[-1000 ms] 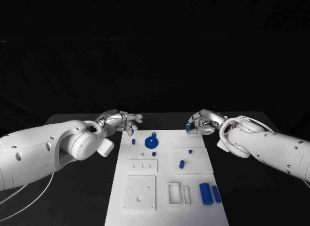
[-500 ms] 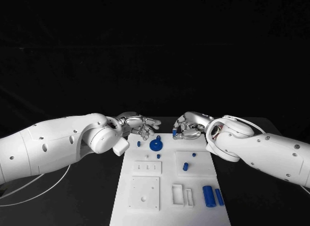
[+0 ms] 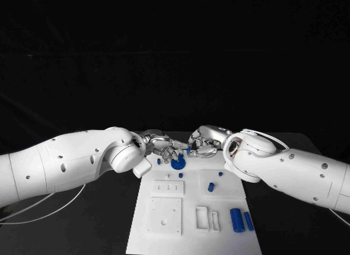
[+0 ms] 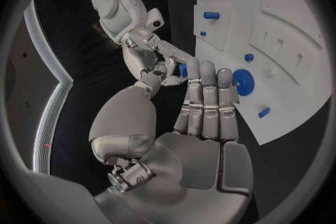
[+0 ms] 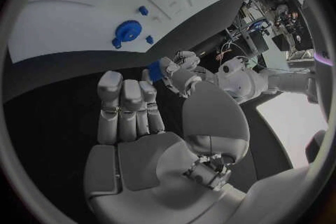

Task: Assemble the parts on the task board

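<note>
While both hands meet over the far end of the board (image 3: 186,212), the right hand (image 3: 203,142) pinches a small blue part (image 3: 190,150) at its fingertips, the other fingers curled loosely. The left wrist view shows that part (image 4: 182,70) between the right hand's (image 4: 147,59) thumb and a finger. Facing it, the left hand (image 3: 164,147) holds nothing that I can see; its fingers (image 4: 206,98) lie straight and close together, palm open, tips reaching toward the part. In the right wrist view the left hand (image 5: 175,70) sits just past the right hand's fingers (image 5: 126,103), a blue piece (image 5: 154,70) next to it.

Compared with a second ago, both hands have travelled inward from the board's far corners and now nearly touch above its far middle; half a second ago they were already closing in. I judge this to be a handover or a two-handed alignment of the held part, so placing has not begun.

Just nearer than the hands, a blue gear (image 3: 177,163) stands on the board, with small blue pegs (image 3: 180,175) beside it. Toward the board's middle lies a short blue part (image 3: 210,186), and at its near right lie two blue cylinders (image 3: 238,220). White arms reach in from each side, elbows wide, wrists turned inward toward each other.
</note>
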`<action>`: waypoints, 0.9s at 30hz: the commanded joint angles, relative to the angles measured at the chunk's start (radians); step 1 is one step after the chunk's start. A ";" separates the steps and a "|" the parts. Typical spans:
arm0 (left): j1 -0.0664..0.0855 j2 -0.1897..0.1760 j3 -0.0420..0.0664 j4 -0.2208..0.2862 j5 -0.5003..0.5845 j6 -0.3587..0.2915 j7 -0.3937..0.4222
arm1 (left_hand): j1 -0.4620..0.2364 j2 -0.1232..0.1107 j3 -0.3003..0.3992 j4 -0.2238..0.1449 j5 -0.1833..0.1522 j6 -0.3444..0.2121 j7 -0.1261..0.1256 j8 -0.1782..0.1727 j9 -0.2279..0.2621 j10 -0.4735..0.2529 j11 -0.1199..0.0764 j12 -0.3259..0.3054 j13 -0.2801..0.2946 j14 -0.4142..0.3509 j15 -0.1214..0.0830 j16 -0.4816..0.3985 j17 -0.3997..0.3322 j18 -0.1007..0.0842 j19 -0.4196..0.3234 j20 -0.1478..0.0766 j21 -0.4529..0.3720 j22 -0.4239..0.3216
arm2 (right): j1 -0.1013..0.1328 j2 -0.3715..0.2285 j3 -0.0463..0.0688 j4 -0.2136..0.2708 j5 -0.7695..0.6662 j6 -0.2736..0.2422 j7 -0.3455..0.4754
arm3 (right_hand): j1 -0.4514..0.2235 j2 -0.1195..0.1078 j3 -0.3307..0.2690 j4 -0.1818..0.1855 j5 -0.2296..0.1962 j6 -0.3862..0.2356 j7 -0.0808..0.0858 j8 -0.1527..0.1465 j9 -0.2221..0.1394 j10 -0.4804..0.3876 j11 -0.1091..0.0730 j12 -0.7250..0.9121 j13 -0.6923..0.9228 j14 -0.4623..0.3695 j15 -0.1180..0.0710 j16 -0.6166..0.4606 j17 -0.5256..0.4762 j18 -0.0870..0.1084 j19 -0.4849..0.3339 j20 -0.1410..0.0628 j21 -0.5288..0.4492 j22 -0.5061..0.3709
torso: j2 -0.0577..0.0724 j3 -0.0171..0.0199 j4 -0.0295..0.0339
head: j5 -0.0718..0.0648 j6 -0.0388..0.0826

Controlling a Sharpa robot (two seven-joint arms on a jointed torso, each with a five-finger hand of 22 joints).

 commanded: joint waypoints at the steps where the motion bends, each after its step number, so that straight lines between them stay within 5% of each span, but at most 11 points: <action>1: 0.001 0.005 0.000 0.001 -0.046 0.011 -0.033 | -0.008 -0.007 -0.001 0.011 -0.003 0.009 0.000 0.002 0.001 -0.006 -0.004 0.007 0.002 -0.005 -0.004 0.005 0.000 -0.008 -0.001 -0.025 0.005 0.000 | 0.000 0.006 0.000 0.004 -0.029 0.011 -0.020 | 0.008 0.003 0.008 0.001 0.006 0.034 0.028 0.002 0.042 0.003 0.001 -0.002 -0.001 0.003 -0.004 -0.003 0.000 0.068 0.002 -0.008 0.005 0.013 | 0.002 0.0000 -0.0017 | 0.002 -0.003; 13: 0.001 0.021 -0.001 -0.005 -0.062 0.012 -0.048 | -0.016 -0.011 0.004 0.040 -0.003 0.026 -0.004 0.005 0.006 -0.006 -0.008 0.011 0.010 -0.005 -0.006 0.011 -0.002 -0.008 -0.001 -0.028 0.009 -0.001 | 0.000 0.019 -0.002 0.010 -0.040 0.026 -0.023 | 0.004 -0.003 0.011 0.002 0.010 0.033 0.029 -0.001 0.042 0.002 0.002 -0.005 -0.002 0.003 -0.002 -0.004 0.000 0.068 0.002 -0.007 0.004 0.013 | 0.003 -0.0009 -0.0015 | -0.001 -0.005; 27: 0.001 0.036 -0.008 -0.017 -0.069 0.013 -0.053 | 0.011 0.042 -0.002 0.031 -0.001 0.045 -0.009 0.006 0.013 -0.005 -0.012 0.013 0.019 -0.005 -0.008 0.018 -0.005 -0.009 -0.004 -0.031 0.016 0.000 | -0.001 0.027 -0.006 0.014 -0.045 0.047 -0.026 | 0.001 -0.007 0.011 0.004 0.009 0.033 0.030 -0.003 0.043 0.003 0.003 -0.005 -0.002 0.004 -0.002 -0.005 0.000 0.068 0.003 -0.006 0.004 0.013 | 0.003 -0.0003 -0.0011 | -0.004 -0.008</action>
